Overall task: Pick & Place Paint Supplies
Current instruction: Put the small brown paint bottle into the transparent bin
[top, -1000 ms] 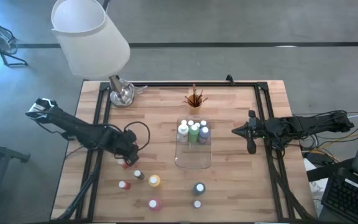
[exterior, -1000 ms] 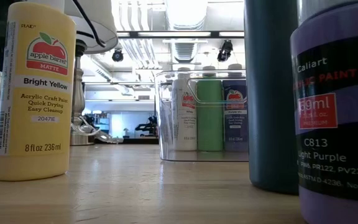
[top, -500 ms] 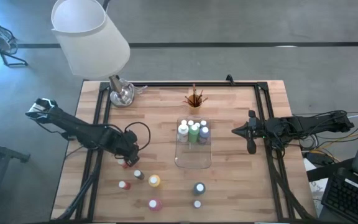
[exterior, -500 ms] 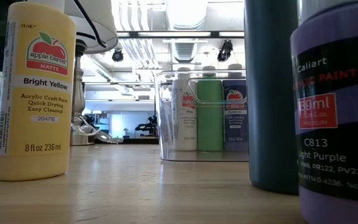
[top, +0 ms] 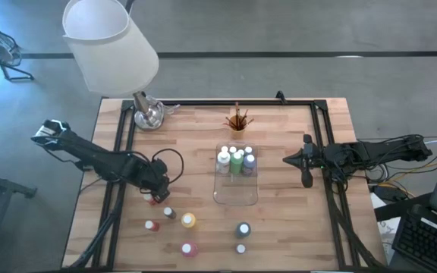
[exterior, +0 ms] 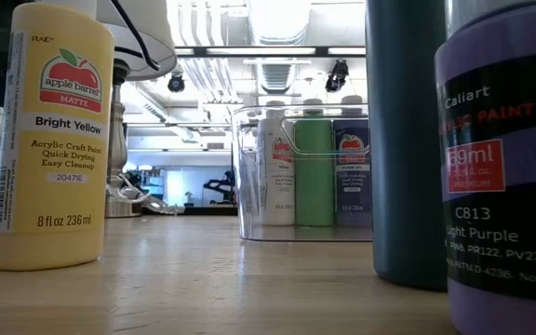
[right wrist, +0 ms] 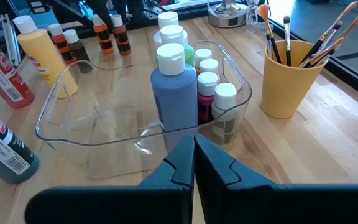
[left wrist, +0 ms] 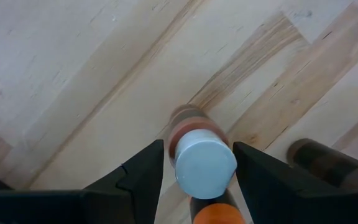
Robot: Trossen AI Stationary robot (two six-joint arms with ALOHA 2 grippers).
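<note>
Paint bottle first: a small orange-bodied bottle with a white cap [left wrist: 205, 169] stands upright on the pale wooden table [top: 279, 152], toward its left side, and the left gripper [left wrist: 197, 163] is down over it. Its two dark fingers [left wrist: 140, 169] stand partly apart, one on each side of the cap and very close to it, but whether they actually press on it can't be told from the wrist view. From above, that gripper [top: 158, 189] covers most of the bottle.

Just beside it sit more loose bottles: a dark brown one [top: 169, 214], a yellow one [top: 188, 221], a small red one [top: 152, 226], a pink-red one [top: 189, 249], a dark teal one [top: 243, 230] and a light purple one [top: 240, 249].

Farther out, mid-table, the clear rectangular plastic tray [top: 236, 196] already has a few bottles packed at its far end: white [top: 224, 159], green [top: 237, 160] and blue [top: 249, 161].

Behind the tray, a small yellow cup [top: 238, 124] holds thin wooden-handled brushes [right wrist: 328, 34].

The right gripper [top: 288, 160] waits at the table's right side, pointed at the tray, fingers pressed fully together and holding nothing.

A lamp with a white shade [top: 108, 42] stands at the far left corner.
</note>
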